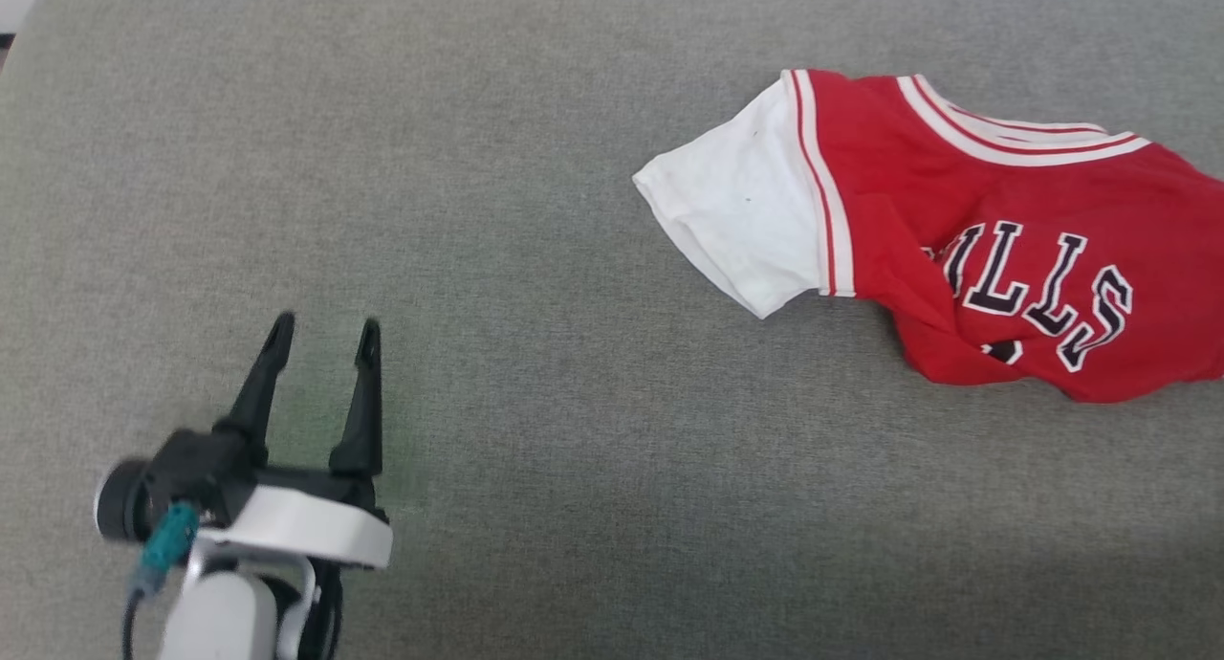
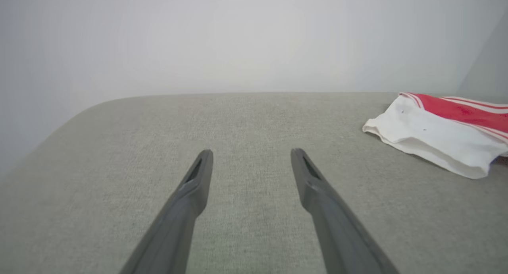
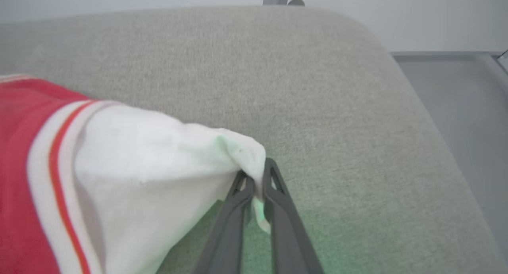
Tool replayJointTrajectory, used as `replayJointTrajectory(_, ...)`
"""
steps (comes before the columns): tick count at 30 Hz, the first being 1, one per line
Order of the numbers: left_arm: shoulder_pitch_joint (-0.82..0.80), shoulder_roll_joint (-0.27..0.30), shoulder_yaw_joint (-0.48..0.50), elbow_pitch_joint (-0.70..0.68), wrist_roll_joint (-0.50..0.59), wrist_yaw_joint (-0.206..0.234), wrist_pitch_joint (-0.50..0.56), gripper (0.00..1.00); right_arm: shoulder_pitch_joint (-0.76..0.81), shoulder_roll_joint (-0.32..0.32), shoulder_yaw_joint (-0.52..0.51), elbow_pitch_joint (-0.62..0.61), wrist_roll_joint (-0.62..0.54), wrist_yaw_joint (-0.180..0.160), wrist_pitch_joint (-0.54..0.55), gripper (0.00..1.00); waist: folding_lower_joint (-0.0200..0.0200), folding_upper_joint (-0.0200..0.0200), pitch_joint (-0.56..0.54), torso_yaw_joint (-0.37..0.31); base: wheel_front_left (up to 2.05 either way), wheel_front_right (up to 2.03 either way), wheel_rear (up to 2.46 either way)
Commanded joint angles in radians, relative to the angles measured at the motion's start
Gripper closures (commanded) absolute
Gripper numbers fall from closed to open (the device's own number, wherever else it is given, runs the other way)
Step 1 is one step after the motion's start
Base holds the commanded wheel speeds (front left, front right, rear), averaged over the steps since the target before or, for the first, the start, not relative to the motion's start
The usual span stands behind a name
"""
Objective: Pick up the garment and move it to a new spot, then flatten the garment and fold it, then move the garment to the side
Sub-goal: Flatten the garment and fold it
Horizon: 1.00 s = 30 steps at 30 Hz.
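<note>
The red T-shirt (image 1: pixel 1004 230) lies crumpled on the grey fabric-covered top (image 1: pixel 574 469), close to its right edge and toward the far side. The right gripper (image 3: pixel 257 172) has its fingers pinched together on the hem of a white sleeve (image 3: pixel 158 155), probably only a thin fold of it. The left gripper (image 1: pixel 325 330) hangs over the near left part with fingers spread wide and empty, well apart from the shirt.

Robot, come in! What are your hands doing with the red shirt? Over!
Left gripper open, above grey cushion. Right gripper shut on white sleeve. T-shirt crumpled, not yet flat. Nothing in the way.
</note>
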Motion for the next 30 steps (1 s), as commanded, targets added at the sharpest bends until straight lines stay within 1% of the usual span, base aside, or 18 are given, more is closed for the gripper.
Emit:
replayJointTrajectory(1,-0.033,0.024,-0.016,-0.007,-0.015,-0.002,-0.005,0.00,-0.002,0.002,-0.014,-0.001,-0.016,0.000,-0.039,0.00,0.0000,0.0000,-0.008,-0.005,0.00,0.00,0.00)
replayJointTrajectory(4,-0.083,0.088,-0.063,-0.019,-0.046,-0.002,-0.005,0.00,0.022,0.016,-0.042,-0.018,-0.030,0.000,-0.110,0.00,0.0000,0.0000,-0.021,-0.015,0.00,0.00,0.00)
replayJointTrajectory(6,-0.136,0.151,-0.106,-0.022,-0.058,-0.002,-0.005,0.00,0.041,0.025,-0.064,-0.043,-0.033,0.000,-0.163,0.00,0.0000,0.0000,-0.029,-0.027,0.00,0.00,0.00)
replayJointTrajectory(8,-0.202,0.206,-0.164,-0.027,-0.102,-0.002,0.015,0.00,0.061,0.047,-0.082,-0.092,-0.027,0.000,-0.215,0.00,0.0000,0.0000,-0.036,-0.045,0.00,0.00,0.00)
replayJointTrajectory(10,-0.274,0.273,-0.230,-0.031,-0.151,-0.002,0.062,0.00,0.087,0.067,-0.102,-0.151,-0.032,0.000,-0.257,0.00,0.0000,0.0000,-0.040,-0.069,0.00,0.00,0.00)
replayJointTrajectory(12,-0.347,0.325,-0.299,-0.029,-0.224,-0.002,0.120,0.00,0.117,0.097,-0.108,-0.224,-0.052,0.000,-0.282,0.00,0.0000,0.0000,-0.042,-0.098,0.00,0.00,0.00)
replayJointTrajectory(15,-0.457,0.395,-0.418,-0.008,-0.356,-0.002,0.232,0.00,0.166,0.157,-0.120,-0.353,-0.080,0.000,-0.293,0.00,0.0000,0.0000,-0.038,-0.142,0.00,0.00,0.00)
replayJointTrajectory(17,-0.519,0.435,-0.502,0.023,-0.458,0.000,0.332,0.00,0.197,0.196,-0.135,-0.438,-0.104,0.000,-0.286,0.00,0.0000,0.0000,-0.032,-0.174,0.00,0.00,0.00)
replayJointTrajectory(19,-0.578,0.442,-0.559,0.060,-0.597,0.000,0.438,0.00,0.232,0.238,-0.154,-0.520,-0.126,0.000,-0.270,0.00,0.0000,0.0000,-0.025,-0.198,0.00,0.00,0.00)
replayJointTrajectory(20,-0.604,0.454,-0.593,0.078,-0.656,-0.001,0.504,0.00,0.250,0.258,-0.164,-0.556,-0.139,0.000,-0.259,0.00,0.0000,0.0000,-0.020,-0.210,0.00,0.00,0.00)
replayJointTrajectory(23,-0.683,0.478,-0.655,0.141,-0.811,0.000,0.678,0.00,0.289,0.313,-0.185,-0.659,-0.169,0.000,-0.216,0.00,0.0000,0.0000,-0.001,-0.242,0.00,0.00,0.00)
replayJointTrajectory(27,-0.766,0.489,-0.705,0.225,-0.934,-0.001,0.850,0.00,0.325,0.368,-0.209,-0.751,-0.198,0.000,-0.171,0.00,0.0000,0.0000,0.028,-0.279,0.00,0.00,0.00)
replayJointTrajectory(30,-0.827,0.495,-0.728,0.291,-0.967,-0.001,0.933,0.00,0.331,0.403,-0.212,-0.795,-0.213,0.000,-0.149,0.00,0.0000,0.0000,0.054,-0.302,0.00,0.00,0.00)
